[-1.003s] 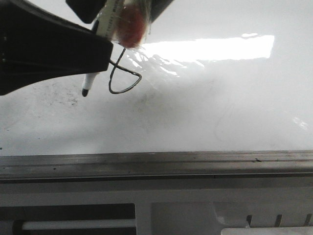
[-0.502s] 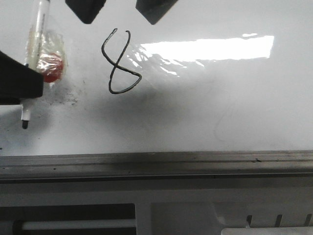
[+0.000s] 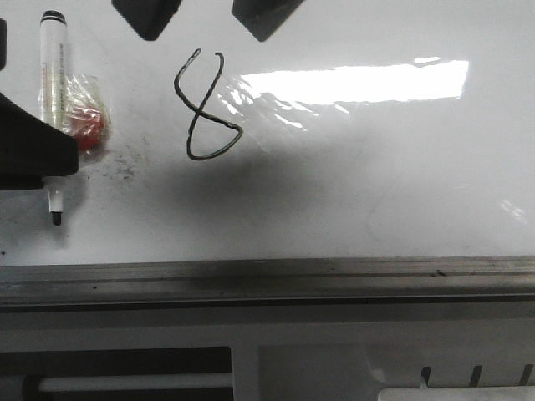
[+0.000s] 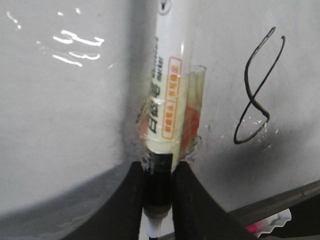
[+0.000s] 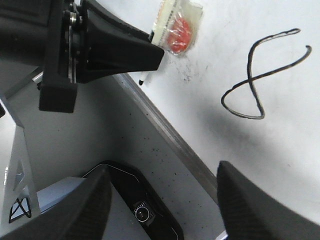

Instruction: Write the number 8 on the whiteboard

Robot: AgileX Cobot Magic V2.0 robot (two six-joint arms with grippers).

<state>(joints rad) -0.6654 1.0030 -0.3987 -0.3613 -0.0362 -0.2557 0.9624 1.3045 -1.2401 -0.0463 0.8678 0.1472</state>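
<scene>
**8 is on the board: set the marker down, don't smear it**

The whiteboard fills the front view, glossy with a glare strip and faint grey smudges, and a grey metal rail runs along its near edge. The number 8 sits upper left of centre, thin black line, top loop not closed.

Your left gripper is clamped on the marker low on the barrel, w/ a bit of clear tape and a red patch stuck to the barrel. The marker tip points at the rail, well to the left of the 8. I can't tell if the tip touches the board.

Judging by that, the writing itself looks done, so the step in hand is putting the marker down. Set the marker down on the board there, left of the 8, then let go, and keep it away from the wet ink (a drag across would smudge it).

The right gripper hangs spread apart, holding nothing, above the rail.

Count: 1 board, 1 figure, 1 marker, 2 grippers.
</scene>
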